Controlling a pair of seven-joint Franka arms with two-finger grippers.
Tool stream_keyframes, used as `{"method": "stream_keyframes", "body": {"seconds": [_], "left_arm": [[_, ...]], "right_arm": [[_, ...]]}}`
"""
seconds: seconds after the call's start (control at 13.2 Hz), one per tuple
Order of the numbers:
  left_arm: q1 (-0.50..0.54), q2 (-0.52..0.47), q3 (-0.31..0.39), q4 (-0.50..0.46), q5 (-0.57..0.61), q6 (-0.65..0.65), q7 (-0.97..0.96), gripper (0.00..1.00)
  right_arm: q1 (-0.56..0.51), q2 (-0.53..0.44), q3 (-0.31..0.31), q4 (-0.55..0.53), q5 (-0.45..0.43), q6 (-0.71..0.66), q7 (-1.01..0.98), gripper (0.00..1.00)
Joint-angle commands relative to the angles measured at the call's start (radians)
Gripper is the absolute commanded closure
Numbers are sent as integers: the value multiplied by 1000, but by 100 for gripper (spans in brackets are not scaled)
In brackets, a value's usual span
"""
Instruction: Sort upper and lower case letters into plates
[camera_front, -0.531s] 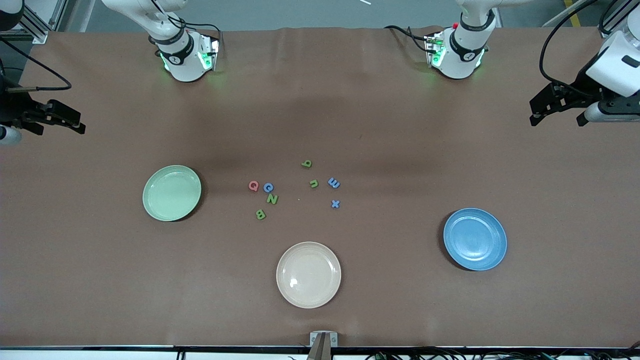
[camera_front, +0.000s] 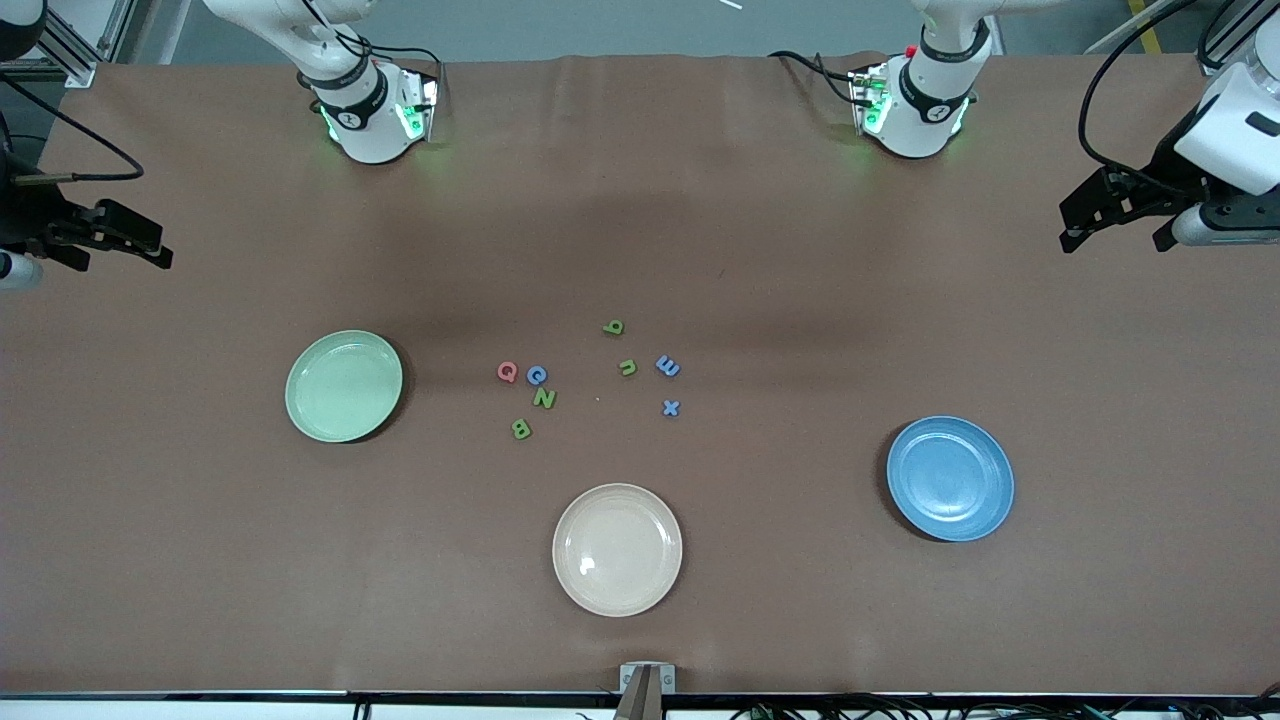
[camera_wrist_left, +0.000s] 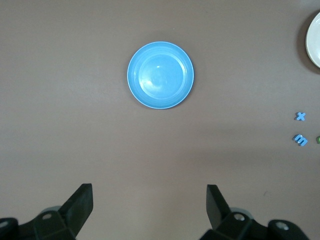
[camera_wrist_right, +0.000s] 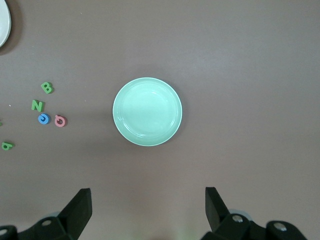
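Step in hand: I judge the sorting has not begun; both plates are bare and all eight letters lie loose on the table (camera_front: 200, 600).
Left gripper (camera_front: 1115, 215): I have it up over the left arm's end of the table, jaws spread wide, holding nothing.
Right gripper (camera_front: 115, 238): up over the right arm's end, jaws wide as well, nothing held.
Capitals: pink Q (camera_front: 507, 372), blue G (camera_front: 537, 375), green N (camera_front: 544, 398) and green B (camera_front: 521, 429) sit in a tight cluster mid-table, on the side toward the green plate (camera_front: 344, 386). Q and G look close to touching.
Small letters: green q (camera_front: 614, 327), green n (camera_front: 627, 367), blue m (camera_front: 667, 366) and blue x (camera_front: 671, 407) are more spread out, on the side toward the blue plate (camera_front: 950, 478).
Next move: my guess is each arm takes the group nearest it; I would bring a gripper down over one letter and close on it cleanly.
In the way: the cream plate (camera_front: 617, 549) lies nearer the front camera than the letters and is no target. The crowded capitals leave little room for the fingers, so B, standing apart, seems the easiest start.
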Motion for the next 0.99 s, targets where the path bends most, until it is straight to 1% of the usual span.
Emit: {"method": "stream_keyframes", "body": {"seconds": [0.0,0.15,0.3,0.53,0.61,0.68,0.76,0.91], "left_arm": [[-13,46,-29,18,-17,-19,-51,0],[-14,101,-104,18,-17,-3,-129,0],[-16,155,-195,0,-7,52,-290,0],[-20,219,-321,-112,-4,226,-580,0],[-37,255,-350,-137,4,288,-687,0],[-72,297,-355,-149,10,346,-781,0],[-126,353,-355,-151,48,403,-879,0],[-187,461,-356,-142,165,487,-1084,0]], "right_arm": [[-5,-42,5,-44,20,17,13,0],[-7,-42,4,-43,17,17,12,0],[-5,-42,5,-43,9,17,12,0],[-5,-43,5,-44,9,16,15,0],[-5,-43,5,-44,9,16,15,0],[-5,-43,5,-44,9,14,15,0],[-5,-46,5,-44,9,14,15,0],[-7,-45,5,-41,9,14,13,0]]}}
